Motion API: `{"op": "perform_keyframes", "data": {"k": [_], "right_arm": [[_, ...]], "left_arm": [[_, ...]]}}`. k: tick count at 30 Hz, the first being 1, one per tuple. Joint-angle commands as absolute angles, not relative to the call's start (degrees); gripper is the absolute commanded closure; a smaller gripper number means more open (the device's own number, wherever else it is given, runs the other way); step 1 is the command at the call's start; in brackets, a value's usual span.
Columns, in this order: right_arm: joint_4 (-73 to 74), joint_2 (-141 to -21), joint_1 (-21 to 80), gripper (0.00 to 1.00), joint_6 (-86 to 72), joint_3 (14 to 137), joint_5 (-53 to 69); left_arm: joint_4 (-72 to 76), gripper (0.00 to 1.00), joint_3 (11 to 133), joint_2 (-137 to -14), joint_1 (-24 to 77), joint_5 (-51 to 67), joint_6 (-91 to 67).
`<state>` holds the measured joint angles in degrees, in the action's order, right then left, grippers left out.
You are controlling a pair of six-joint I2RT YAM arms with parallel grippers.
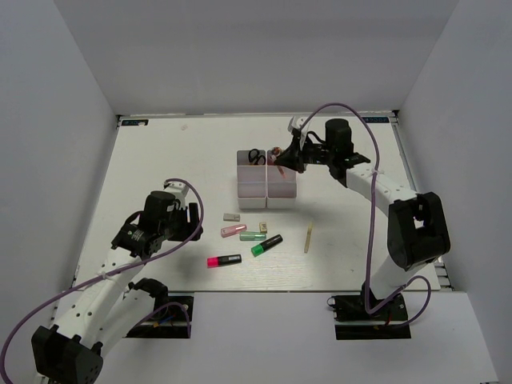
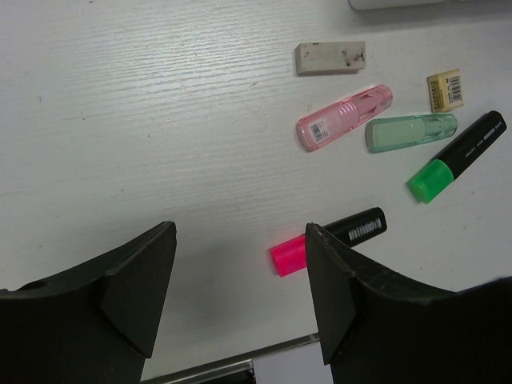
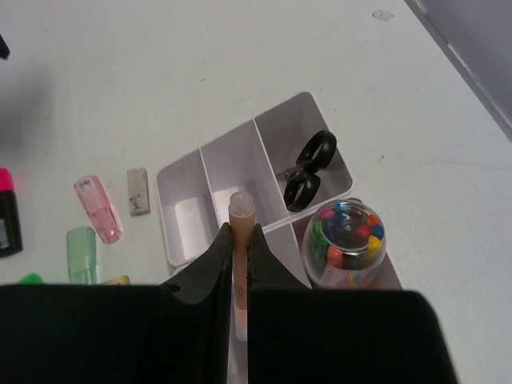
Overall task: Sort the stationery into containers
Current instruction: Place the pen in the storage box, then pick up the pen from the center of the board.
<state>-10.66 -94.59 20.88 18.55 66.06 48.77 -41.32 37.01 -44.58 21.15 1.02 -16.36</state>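
right wrist: peach stick (image 3: 240,214) hangs crosswise from end effector (image 3: 241,234)

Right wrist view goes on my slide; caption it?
Right gripper, shut on a stick, hovers over the bins holding scissors and a bead-filled tube.

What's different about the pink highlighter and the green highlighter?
The pink highlighter has a pink end; the green highlighter has a green one. From above, the pink one lies almost level and the green one slants. The pink one lies alone, nearer the robot; the green one sits close to a pale green marker. Both have black bodies and lie on the table, outside the bins.
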Motion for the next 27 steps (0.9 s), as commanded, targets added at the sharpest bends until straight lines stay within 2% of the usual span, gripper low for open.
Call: {"op": "perform_keyframes", "data": {"k": [1, 8, 16, 17, 18, 19, 21, 27], "right_arm": [[-13.8, -93.43, 20.22, 1.0, 26.62, 64.43, 51.95], [-11.07, -93.6, 20.04, 1.0, 37.25, 62.41, 47.2], [-10.56, -93.78, 19.77, 1.0, 36.56, 63.01, 46.49], [-9.76, -93.95, 19.78, 0.98, 36.82, 63.19, 46.41], [-8.28, -94.13, 19.6, 0.77, 37.7, 63.19, 46.23], [-8.26, -94.13, 19.6, 0.66, 37.7, 63.11, 46.23], [-8.09, -93.52, 19.78, 0.54, 38.14, 61.97, 45.62], [-4.84, -91.59, 19.78, 0.49, 35.88, 62.84, 45.0]], "left_arm": [[-40.17, 0.24, 36.83, -44.38, 20.83, 1.85, -16.0], [-40.17, 0.24, 36.83, -44.38, 20.83, 2.2, -16.08], [-40.17, 0.26, 36.91, -44.56, 20.74, 2.29, -16.08], [-39.99, 0.26, 36.91, -44.47, 20.74, 2.29, -15.91], [-40.16, 0.26, 36.91, -44.47, 20.74, 2.37, -15.91], [-40.17, 0.26, 36.83, -44.47, 20.74, 2.29, -15.91], [-40.16, 0.26, 36.91, -44.21, 20.74, 2.46, -15.91], [-39.9, 0.26, 36.83, -44.65, 20.74, 3.07, -16.0]]}}
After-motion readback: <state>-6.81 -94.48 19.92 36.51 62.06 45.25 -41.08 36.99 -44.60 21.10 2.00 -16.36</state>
